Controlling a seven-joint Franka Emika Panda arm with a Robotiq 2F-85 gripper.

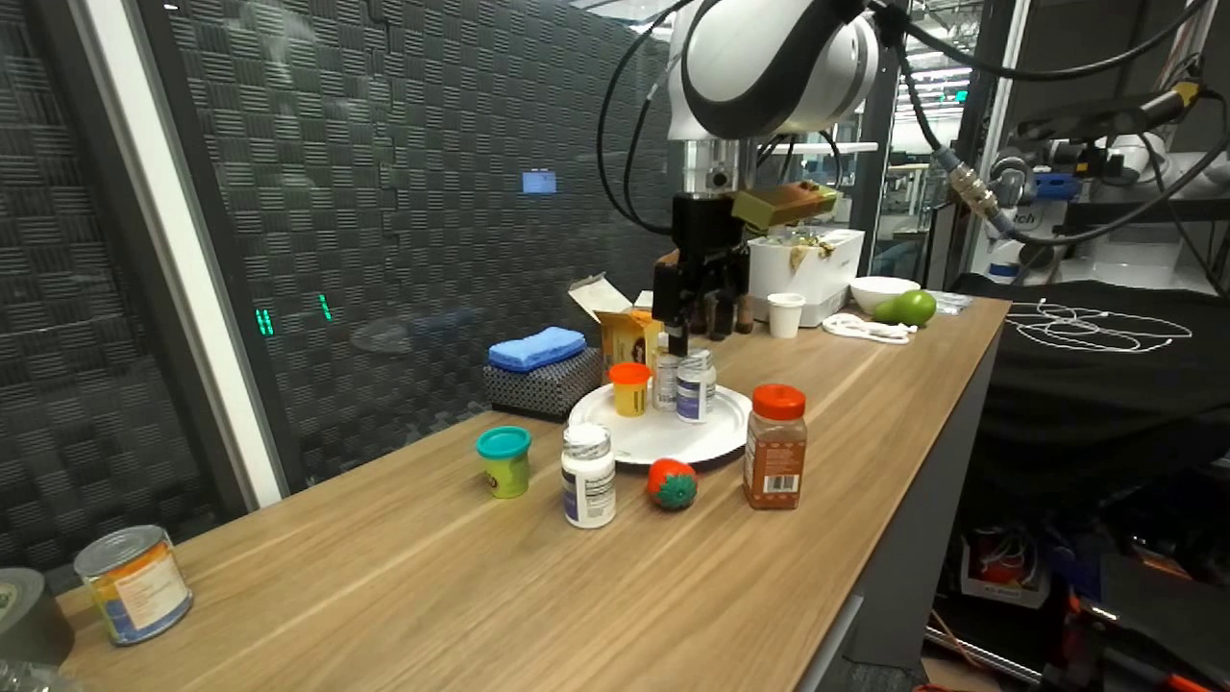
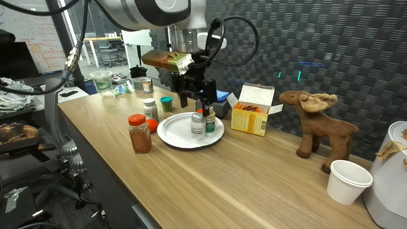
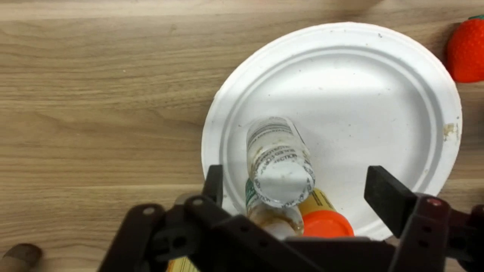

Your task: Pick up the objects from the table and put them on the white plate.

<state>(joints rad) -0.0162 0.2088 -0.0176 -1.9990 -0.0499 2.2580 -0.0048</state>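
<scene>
White pill bottle [image 3: 278,151]: upright on the white plate [image 3: 359,94], off-centre. Claw [image 3: 298,189]: positioned above the plate, with fingers [image 3: 389,202] spread wide apart; in the wrist view, one finger lies to each side of the bottle, with a gap visible at both sides.

Also on the plate: green-labelled bottle [image 2: 210,125] and orange-lidded yellow tub [image 1: 629,394], near the pill bottle; contact among the three cannot be determined.

On the surface [image 1: 432,615], off the plate: red-lidded spice jar [image 1: 775,457], second pill bottle [image 1: 588,483] and teal-lidded green tub [image 1: 506,469], each upright. Red strawberry-shaped piece [image 1: 670,481] rests just beside the plate; in an exterior view it lies between the second pill bottle and the spice jar.

Adjacent items: patterned box [image 1: 548,386], carrying a folded blue cloth [image 1: 536,350], and open yellow box [image 2: 249,118], both near the plate. Brown plush moose [image 2: 322,125] stands near the yellow box; metal can [image 1: 139,588] stands upright, well apart from the plate.
</scene>
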